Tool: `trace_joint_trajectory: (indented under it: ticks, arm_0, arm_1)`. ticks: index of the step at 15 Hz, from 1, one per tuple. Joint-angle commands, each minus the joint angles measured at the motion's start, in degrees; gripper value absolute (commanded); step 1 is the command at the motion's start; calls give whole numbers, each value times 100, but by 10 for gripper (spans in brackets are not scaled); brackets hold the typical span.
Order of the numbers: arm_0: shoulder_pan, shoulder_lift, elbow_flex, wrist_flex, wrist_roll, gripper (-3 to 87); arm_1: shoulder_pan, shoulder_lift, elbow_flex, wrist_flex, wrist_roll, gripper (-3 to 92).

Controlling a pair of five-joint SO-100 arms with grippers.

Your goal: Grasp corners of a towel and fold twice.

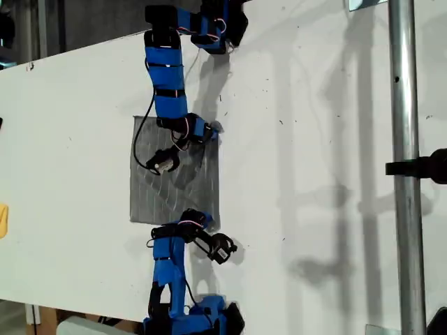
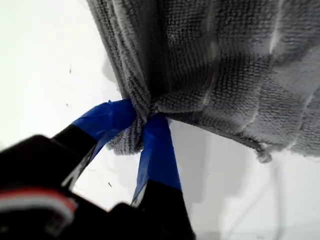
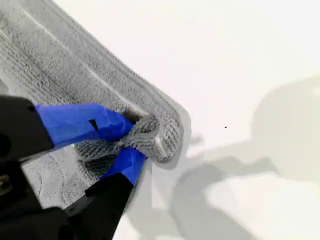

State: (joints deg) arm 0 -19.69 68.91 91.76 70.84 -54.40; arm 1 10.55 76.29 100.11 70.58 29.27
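Towel (image 1: 174, 183): grey, striped, lay on the white desk (image 1: 314, 139) between the two arms. My first gripper (image 2: 145, 120): jaws pinched a bunched corner (image 2: 131, 139) of the towel. My second gripper (image 3: 131, 140): jaws pinched another corner (image 3: 160, 135). Progress, judged: corners grasped; both folds left. Beyond the towel: a metal pole (image 1: 405, 167) by the desk's far side.
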Motion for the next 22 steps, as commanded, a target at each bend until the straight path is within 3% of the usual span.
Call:
trace_joint_trajectory:
  ticks: [1,3,6,9,11,15,19,22]
  arm_0:
    - [123,167,-88,44,-79,-28]
    - [545,633,-334,316,-246,-28]
    - [1160,1468,-782,1090,-624,-26]
    - [1898,2382,-756,1942,-1521,-26]
    - [2215,2839,-545,1986,-1784,-26]
    - [1055,2795,-316,1793,-976,-26]
    - [-527,2021,-729,1459,466,-25]
    - [-1318,967,-1960,1591,1266,-24]
  arm_1:
    - [-18,562,-88,193,123,-2]
    - [-176,1046,0,352,316,-2]
    - [-1090,1582,-439,949,888,-2]
    - [-2373,932,-2232,1652,1406,-2]
    - [-2637,413,-3226,2241,1688,-2]
    - [-1151,1310,-1978,2461,1749,-2]
    - [721,1529,-1327,2145,800,-2]
    - [1986,1556,-1354,1758,-237,-2]
